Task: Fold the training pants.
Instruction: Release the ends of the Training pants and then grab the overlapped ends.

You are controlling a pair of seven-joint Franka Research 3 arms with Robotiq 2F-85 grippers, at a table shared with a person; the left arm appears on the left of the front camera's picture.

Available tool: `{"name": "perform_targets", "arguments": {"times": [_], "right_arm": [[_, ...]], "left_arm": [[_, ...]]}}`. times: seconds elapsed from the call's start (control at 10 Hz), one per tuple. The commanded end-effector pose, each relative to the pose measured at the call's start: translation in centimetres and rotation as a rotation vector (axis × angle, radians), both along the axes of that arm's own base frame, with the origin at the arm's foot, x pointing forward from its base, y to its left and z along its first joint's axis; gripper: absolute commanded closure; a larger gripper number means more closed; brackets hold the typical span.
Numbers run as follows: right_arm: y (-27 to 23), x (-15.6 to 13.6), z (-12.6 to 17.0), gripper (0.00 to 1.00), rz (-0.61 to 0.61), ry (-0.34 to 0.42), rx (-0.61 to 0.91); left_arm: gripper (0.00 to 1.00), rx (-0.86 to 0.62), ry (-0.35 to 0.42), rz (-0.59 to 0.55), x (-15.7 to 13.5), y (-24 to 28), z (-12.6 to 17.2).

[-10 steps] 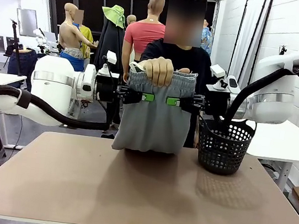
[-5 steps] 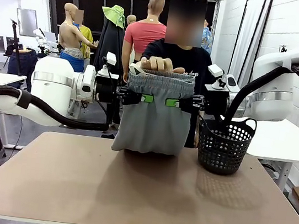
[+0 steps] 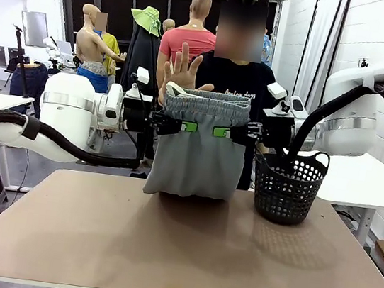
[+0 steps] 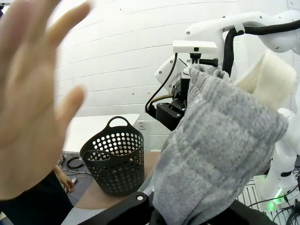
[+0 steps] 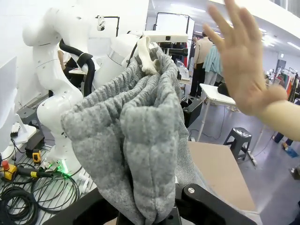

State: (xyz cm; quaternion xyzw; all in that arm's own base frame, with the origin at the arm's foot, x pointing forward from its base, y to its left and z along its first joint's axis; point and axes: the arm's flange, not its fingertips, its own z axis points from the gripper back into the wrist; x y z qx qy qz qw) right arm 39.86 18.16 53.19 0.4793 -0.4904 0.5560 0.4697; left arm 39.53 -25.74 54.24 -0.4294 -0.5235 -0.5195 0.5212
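Observation:
The light grey training pants hang folded in the air above the table's far edge, waistband up, their lower end touching the tabletop. My left gripper is shut on the left side of the waistband, and my right gripper is shut on the right side. In the left wrist view the grey fabric bunches up from between my fingers; the right wrist view has the same gathered cloth. The person's open hand is raised behind the waistband, off the cloth, also seen as a hand and a hand.
A black mesh basket stands on the table's far right, close to the pants and below my right arm. The brown tabletop stretches bare toward the camera. The person stands just beyond the far edge.
The person's hand, which gripped the top of the waistband a second ago, has let go and lifted up with open fingers. Both grippers and the pants have stayed in place.

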Motion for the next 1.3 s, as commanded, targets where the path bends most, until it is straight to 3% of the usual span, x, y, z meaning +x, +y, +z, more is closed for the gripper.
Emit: {"name": "perform_targets", "arguments": {"times": [0.0, 1.2], "right_arm": [[0.03, -0.21, -0.19, 1.0, 0.003, -0.001, 0.03], [0.03, -0.21, -0.19, 1.0, 0.003, -0.001, 0.03]], "left_arm": [[1.0, -0.008, -0.005, 0.006, -0.16, -0.08, 0.33], [1.0, -0.008, -0.005, 0.006, -0.16, -0.08, 0.33]]}}
